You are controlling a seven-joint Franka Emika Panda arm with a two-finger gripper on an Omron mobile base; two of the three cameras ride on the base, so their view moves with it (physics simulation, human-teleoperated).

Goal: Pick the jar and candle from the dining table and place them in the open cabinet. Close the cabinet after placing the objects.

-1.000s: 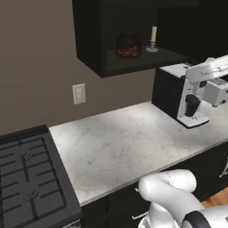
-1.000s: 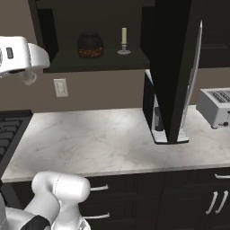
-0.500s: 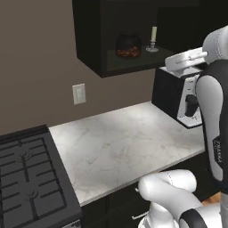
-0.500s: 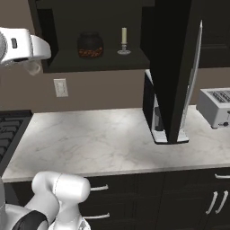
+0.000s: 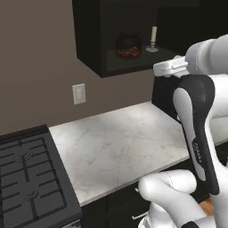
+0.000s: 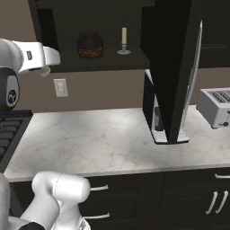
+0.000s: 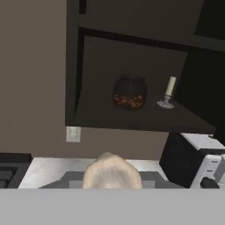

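One jar and one candle stand side by side on the shelf inside the open cabinet, the jar to the left, the candle on its small silvery holder just to the right, the two apart and both upright. The cabinet's single door hangs swung out toward the room, its one long silver bar handle running down the edge. Below, the marble tabletop carries one dark appliance under the door and one silver toaster far off to the right. One pale wall outlet sits on the brown wall under the cabinet, and one black gas stove adjoins the tabletop on the left. The white arm is raised in front of the cabinet. I cannot make out the gripper itself, but the hand view shows a pale beige, rounded thing between its tips.
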